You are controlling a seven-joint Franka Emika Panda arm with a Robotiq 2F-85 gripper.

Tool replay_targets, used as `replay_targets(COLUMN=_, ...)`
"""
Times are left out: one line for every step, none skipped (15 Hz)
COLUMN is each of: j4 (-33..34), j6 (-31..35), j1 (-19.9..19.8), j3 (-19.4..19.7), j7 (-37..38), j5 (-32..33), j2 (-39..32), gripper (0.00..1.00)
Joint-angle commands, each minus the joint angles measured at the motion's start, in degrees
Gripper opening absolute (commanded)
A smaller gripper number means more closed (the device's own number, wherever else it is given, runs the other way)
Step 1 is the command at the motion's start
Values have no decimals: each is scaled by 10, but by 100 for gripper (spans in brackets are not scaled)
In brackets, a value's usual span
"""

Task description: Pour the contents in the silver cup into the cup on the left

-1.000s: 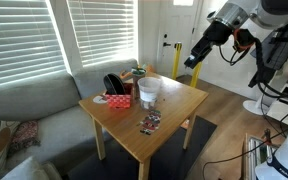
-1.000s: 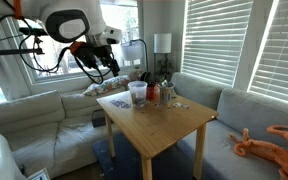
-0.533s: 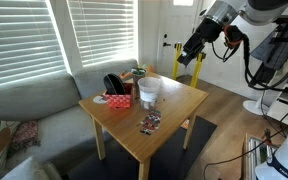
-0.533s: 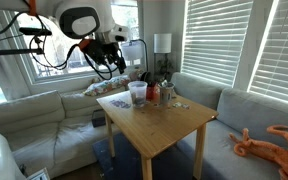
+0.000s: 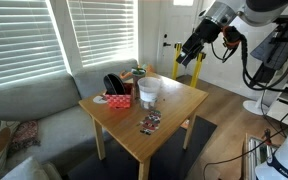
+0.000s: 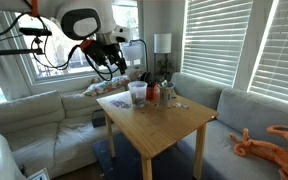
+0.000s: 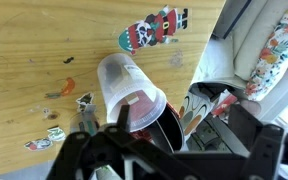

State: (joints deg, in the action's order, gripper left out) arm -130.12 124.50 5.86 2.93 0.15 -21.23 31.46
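Observation:
The clear plastic cup (image 5: 149, 89) is pale, wide-mouthed and stands upright near the far edge of the wooden table (image 5: 174, 110); it also shows in an exterior view (image 6: 137, 93). In the wrist view the cup (image 7: 124, 82) lies ahead of the jaws, with the squat red container (image 7: 144, 106) right behind it and a dark round object in that. The red container (image 5: 119, 100) stands next to the clear plastic cup. My gripper (image 5: 189, 58) hangs in the air beside the table, apart from the cup, and looks open and empty in the wrist view (image 7: 169, 140); it also shows in an exterior view (image 6: 119, 68).
A colourful sticker card (image 5: 149, 123) lies mid-table, also in the wrist view (image 7: 154, 28). A black round object (image 5: 114, 83) and small bottles (image 6: 164, 92) crowd the table's far side. A grey sofa (image 5: 34, 110) wraps around the table. A floor lamp (image 6: 161, 45) stands behind.
Over the first half second the arm swung a little toward the table and the gripper shifted slightly. Since then the gripper has drifted slightly further.

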Motion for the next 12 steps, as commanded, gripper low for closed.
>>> replay_targets(j4=35, j6=40, j1=-24, j3=1, j7=23, j5=-1, j2=-57, gripper=100)
replay_targets(j4=55, j6=51, j1=-38, j3=2, j7=31, j5=16, j2=-83, gripper=100)
replay_targets(j4=75, j6=50, j1=-48, j3=3, j7=36, j5=30, j2=-104, gripper=100)
replay_targets(j4=96, j6=44, j1=-57, j3=3, j7=40, j5=44, j2=-124, gripper=100)
replay_targets(j4=116, j6=36, j1=-65, j3=2, j7=45, j5=56, j2=-142, gripper=100)
replay_targets(j4=139, j6=4, j1=-57, j3=11, j7=34, j5=38, j2=-161, gripper=100)
replay_targets(j4=155, j6=-32, j1=-36, j3=27, j7=-3, j5=-16, j2=-170, gripper=100)
replay_targets(j4=102, j6=20, j1=-58, j3=11, j7=16, j5=21, j2=-135, gripper=100)
replay_targets(j4=114, j6=12, j1=-57, j3=12, j7=12, j5=17, j2=-147, gripper=100)
replay_targets(j4=114, j6=14, j1=-57, j3=12, j7=12, j5=17, j2=-151, gripper=100)
replay_targets(j4=112, j6=15, j1=-58, j3=12, j7=12, j5=17, j2=-150, gripper=100)
replay_targets(j4=112, j6=15, j1=-58, j3=12, j7=12, j5=18, j2=-148, gripper=100)
